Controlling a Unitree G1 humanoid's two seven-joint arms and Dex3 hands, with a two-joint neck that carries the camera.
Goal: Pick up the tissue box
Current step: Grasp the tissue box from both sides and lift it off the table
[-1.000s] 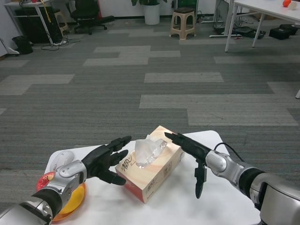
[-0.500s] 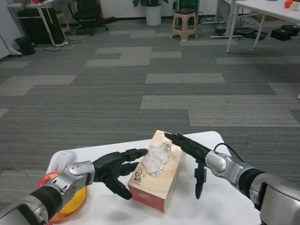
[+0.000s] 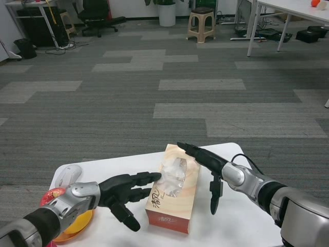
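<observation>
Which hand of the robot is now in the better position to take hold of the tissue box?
Probably both together. The left hand lies against the left side of the tissue box, the right hand across its far right corner. Alone, the left looks slightly better: its fingers already reach over the top.

Open office: grey carpet tiles point(image 3: 200, 82), desks point(image 3: 288, 10), office chair point(image 3: 100, 15), stool point(image 3: 201, 24).

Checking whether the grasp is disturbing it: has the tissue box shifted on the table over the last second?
Yes. The tissue box has swung toward the table's right side, away from the white mouse, its long axis now nearly straight away from the robot.
</observation>
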